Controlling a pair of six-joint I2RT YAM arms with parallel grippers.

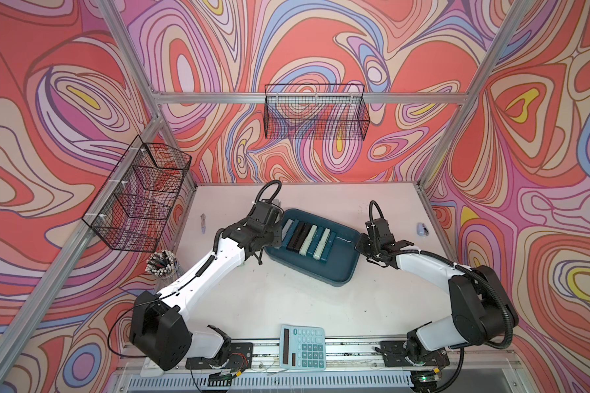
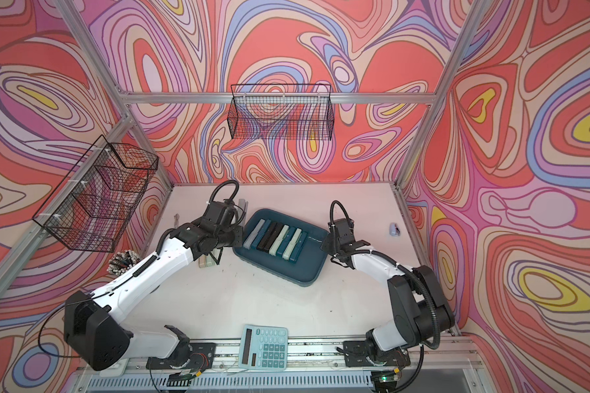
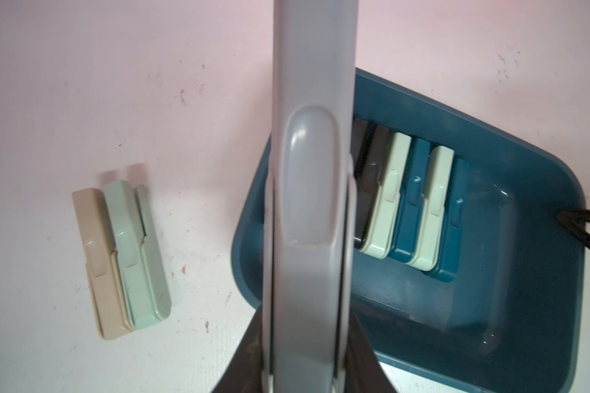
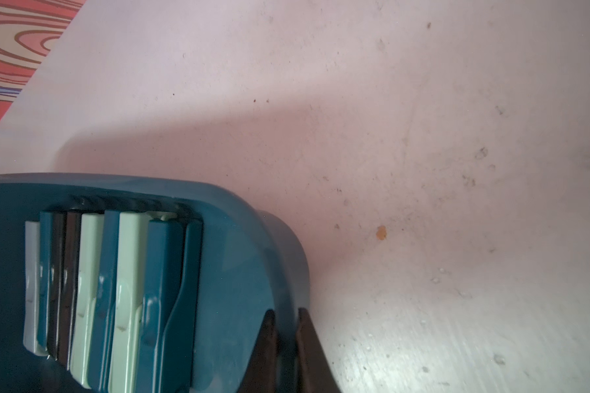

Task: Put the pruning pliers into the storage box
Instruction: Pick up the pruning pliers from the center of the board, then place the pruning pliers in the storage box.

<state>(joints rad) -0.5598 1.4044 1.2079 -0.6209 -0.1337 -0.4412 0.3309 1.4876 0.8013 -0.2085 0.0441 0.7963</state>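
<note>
calculator [image 1: 302,347]: bottom centre in both top views, at the front edge of the tabletop [image 1: 286,299].
loose pliers [image 3: 123,258]: one beige, one pale green, touching side by side, flat on the tabletop; lower left of the left wrist view, outside the box, near its left wall.
storage box [image 1: 334,268]: mid-frame, slightly right of centre, skewed to the tabletop edges.
boxed pliers [image 1: 309,240]: tight row in the box's upper-left half; grey, teal, black, pale green.
right hand [image 4: 285,343]: closed, pinching the box rim at its right corner.
left hand [image 3: 305,360]: clamped on grey pliers [image 3: 312,170], which cross the box's left edge in the left wrist view.
wire baskets [image 1: 315,112]: on the back and left walls.
</note>
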